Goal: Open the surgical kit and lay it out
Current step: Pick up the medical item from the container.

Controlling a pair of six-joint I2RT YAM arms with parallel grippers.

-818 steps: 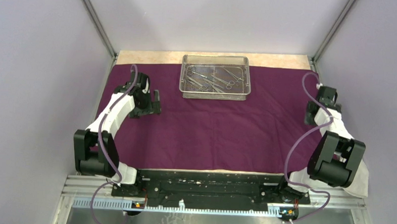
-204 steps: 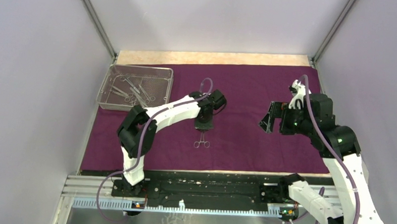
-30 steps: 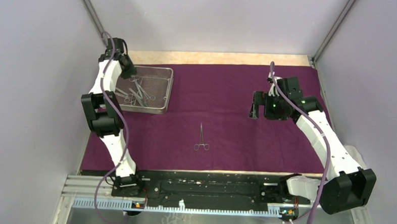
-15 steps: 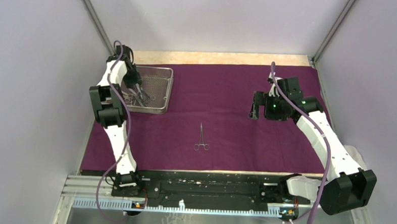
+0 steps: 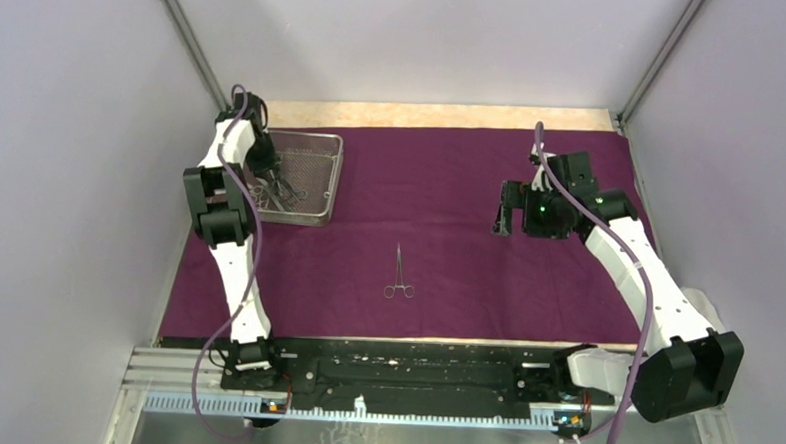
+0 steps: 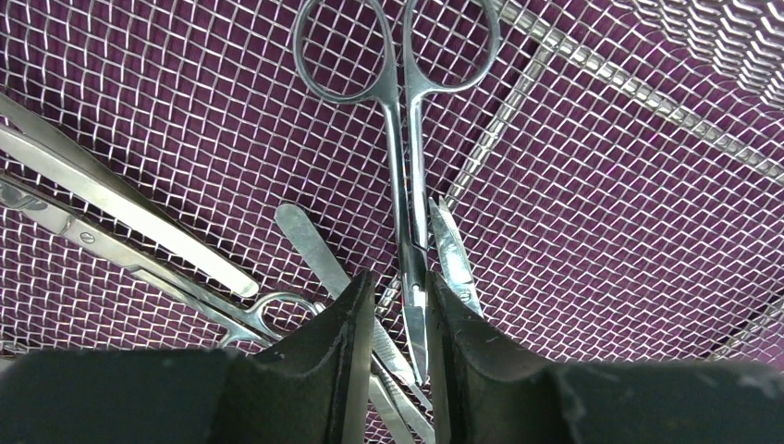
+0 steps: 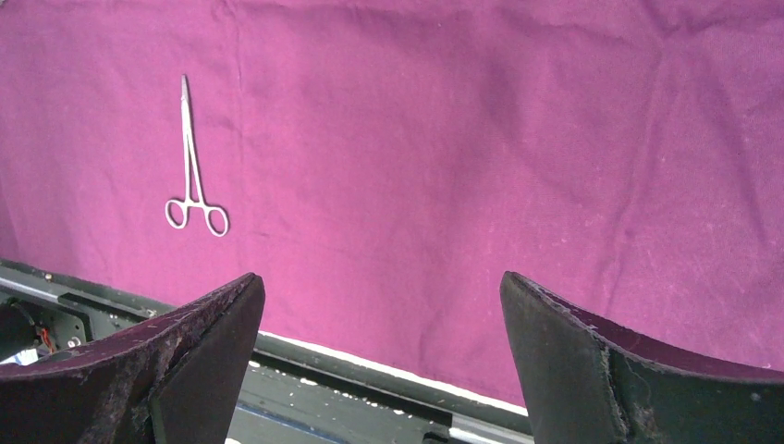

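The dark purple cloth wrap (image 5: 451, 185) lies spread flat over the table. The silver wire-mesh tray (image 5: 324, 142) stands on its far left corner with several steel instruments in it. My left gripper (image 5: 268, 177) is down inside the tray (image 6: 601, 185). Its jaws (image 6: 399, 277) stand narrowly apart, straddling the blades of a pair of scissors (image 6: 404, 185); a slim gap shows on the left of the blades. One forceps (image 5: 399, 272) lies alone on the cloth near the front. My right gripper (image 5: 504, 219) hovers wide open and empty above the cloth, and its view (image 7: 379, 296) shows the forceps (image 7: 192, 166).
Tweezers and more scissors (image 6: 139, 231) lie crossed under and left of my left fingers. A divider bar (image 6: 499, 120) runs across the tray floor. A white cloth (image 5: 717, 321) shows at the right edge. Booth walls close in on both sides.
My left gripper has moved from the tray's far left corner toward its middle and lowered onto the scissors; its jaws narrowed. The right arm has moved toward the middle, and the forceps from the tray onto the cloth.
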